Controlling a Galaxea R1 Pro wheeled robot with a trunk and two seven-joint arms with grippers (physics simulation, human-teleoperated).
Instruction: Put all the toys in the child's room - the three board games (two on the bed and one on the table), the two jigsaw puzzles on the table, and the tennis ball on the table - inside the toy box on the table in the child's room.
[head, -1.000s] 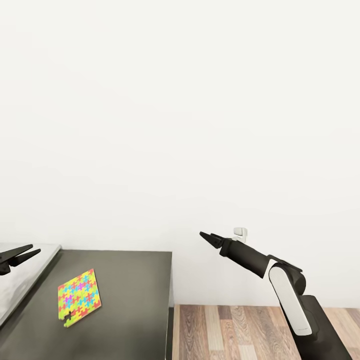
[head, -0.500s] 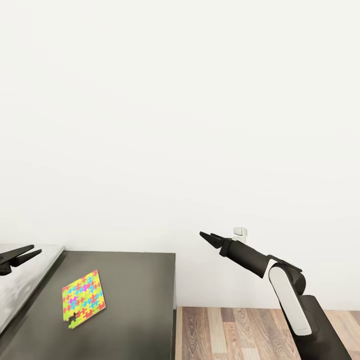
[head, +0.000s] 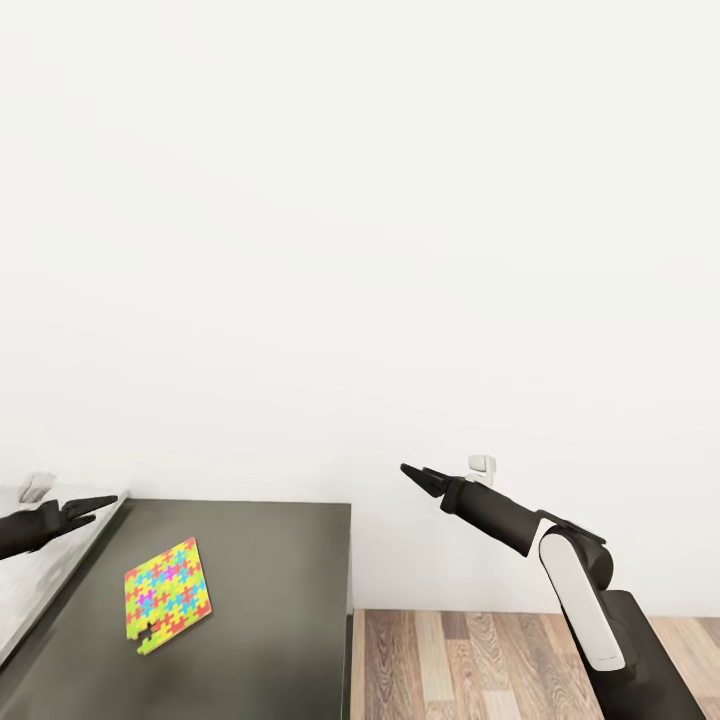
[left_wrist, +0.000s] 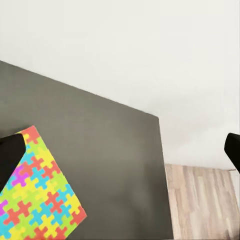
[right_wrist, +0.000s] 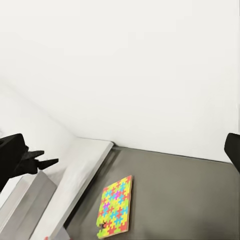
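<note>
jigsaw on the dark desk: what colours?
Jigsaw: interlocking yellow, green, red and blue pieces, some purple. Left wrist view shows it best.

The table (head: 270, 600) has a lower dark grey section standing against the white wall, its right edge dropping straight to the wood-plank floor (head: 480, 660). One jigsaw puzzle (head: 166, 594) lies flat on the dark top, turned cornerwise, towards the left of that section and clear of its edges. A piece is missing along its near edge, where the dark top shows through. To the left, a light grey top (head: 50, 570) sits higher and adjoins the dark section.
</note>
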